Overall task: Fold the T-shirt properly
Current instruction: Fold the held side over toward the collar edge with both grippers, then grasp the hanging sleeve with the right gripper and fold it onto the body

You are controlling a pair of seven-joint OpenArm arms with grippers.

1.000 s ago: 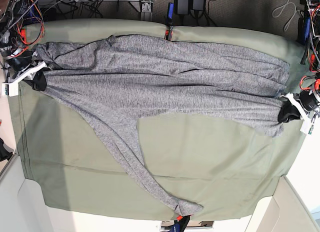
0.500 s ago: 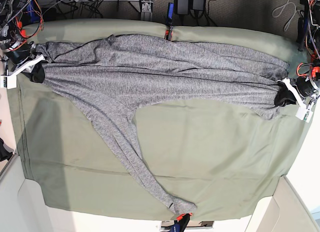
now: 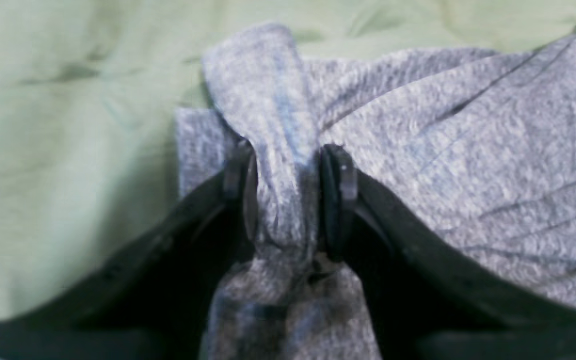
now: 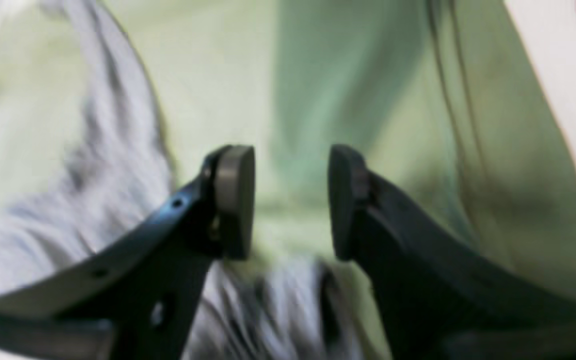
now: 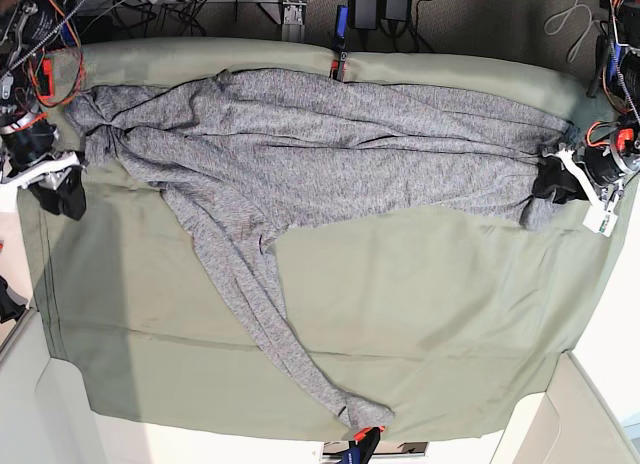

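The heather-grey T-shirt lies stretched across the far half of the olive-green cloth. One long sleeve trails down to the near edge. My left gripper sits at the shirt's right end. In the left wrist view the left gripper has its jaws parted, and a loose upright fold of the T-shirt still stands between the pads. My right gripper hangs open just off the shirt's left end. In the right wrist view nothing lies between the right gripper's pads, only green cloth, with the T-shirt to its left.
Cables and electronics crowd the back left and right corners. A clamp holds the cloth at the back edge, and another clip holds it at the front edge. Pale table edge borders the cloth at the front corners.
Both grippers have gone from shut to open. The right gripper let go of the shirt's left end and drew off it. The shirt and the left gripper shifted toward the back edge.
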